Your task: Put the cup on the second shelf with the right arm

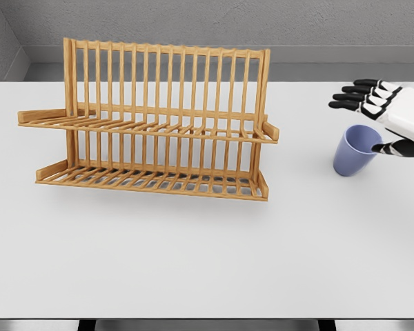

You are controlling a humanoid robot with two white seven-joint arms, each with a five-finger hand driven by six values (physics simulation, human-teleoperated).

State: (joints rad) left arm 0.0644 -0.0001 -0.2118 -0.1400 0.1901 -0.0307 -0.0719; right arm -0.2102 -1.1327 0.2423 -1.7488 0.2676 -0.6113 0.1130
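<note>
Robot hand (386,114) spread beside cup, blue-purple cup (356,150) upright w/ open top, on table (193,262), right of rack (152,124)

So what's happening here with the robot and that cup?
The robot's right hand is at the blue cup, which stands upright on the white table. The fingers are spread above the rim and the thumb is at its edge, so it isn't gripped yet. The wooden two-tier dish rack stands to the left with both shelves bare. The left arm is out of view.
</note>
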